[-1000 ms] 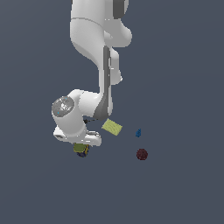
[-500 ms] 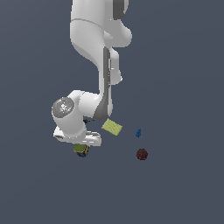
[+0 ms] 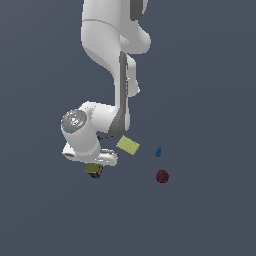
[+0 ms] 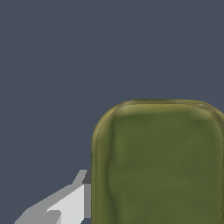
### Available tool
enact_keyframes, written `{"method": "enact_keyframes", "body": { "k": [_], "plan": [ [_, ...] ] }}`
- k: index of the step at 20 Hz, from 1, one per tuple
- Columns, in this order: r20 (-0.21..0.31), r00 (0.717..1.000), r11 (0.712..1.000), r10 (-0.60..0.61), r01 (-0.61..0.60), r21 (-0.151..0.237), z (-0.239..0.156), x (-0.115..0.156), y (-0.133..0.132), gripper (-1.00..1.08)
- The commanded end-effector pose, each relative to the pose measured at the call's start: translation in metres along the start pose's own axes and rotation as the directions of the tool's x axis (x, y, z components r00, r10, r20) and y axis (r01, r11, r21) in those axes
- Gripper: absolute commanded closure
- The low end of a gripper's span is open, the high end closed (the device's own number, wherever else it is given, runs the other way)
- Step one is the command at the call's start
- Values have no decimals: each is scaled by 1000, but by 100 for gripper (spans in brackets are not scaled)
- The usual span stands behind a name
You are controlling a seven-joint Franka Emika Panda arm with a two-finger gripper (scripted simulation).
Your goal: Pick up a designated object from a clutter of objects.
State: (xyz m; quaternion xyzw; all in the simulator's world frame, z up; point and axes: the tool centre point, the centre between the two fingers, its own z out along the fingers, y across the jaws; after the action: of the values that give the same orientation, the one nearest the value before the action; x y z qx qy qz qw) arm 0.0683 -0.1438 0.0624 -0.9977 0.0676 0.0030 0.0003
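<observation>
Jaws: we cannot tell their state. In the exterior view the hand hides them; in the wrist view only one pale finger [image 4: 65,203] shows, lying against the side of the block.

Exterior view. We see the white arm [image 3: 107,60] bent down, its gripper [image 3: 95,162] low over the grey floor [image 3: 210,220]. The block [image 3: 93,170] sits directly under the hand, only its olive top and a bit of dark side with a yellow mark showing; we cannot tell whether it rests on the floor or is lifted. Just beside the hand, toward the exterior view's right, lies one flat yellow-green rectangle [image 3: 128,145], tilted. Further to that side is one tiny blue piece [image 3: 158,152], and near it, lower in frame, one dark red ball [image 3: 162,176]. These three are apart from each other and from the block. We count five small items here; only the screwdriver's thin dark shaft is visible, the rest hidden by the arm.

Wrist view. We see only the block [image 4: 159,164], very close: an olive-green face with rounded corners, running off the frame edge. Floor fills the rest. Rectangle, blue piece and ball do not appear here, and the exterior view gives no such close look at the olive face.
</observation>
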Motion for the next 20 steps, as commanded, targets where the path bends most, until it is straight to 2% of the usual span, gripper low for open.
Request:
{"method": "enact_keyframes", "body": {
  "k": [1, 10, 20],
  "plan": [
    [-5, 1000, 1000, -1, 1, 0, -8, -2, -5, 108],
    [-5, 1000, 1000, -1, 1, 0, -50, -26, -44, 108],
    [-6, 1000, 1000, -1, 1, -2, -129, -70, -115, 108]
  ]
}}
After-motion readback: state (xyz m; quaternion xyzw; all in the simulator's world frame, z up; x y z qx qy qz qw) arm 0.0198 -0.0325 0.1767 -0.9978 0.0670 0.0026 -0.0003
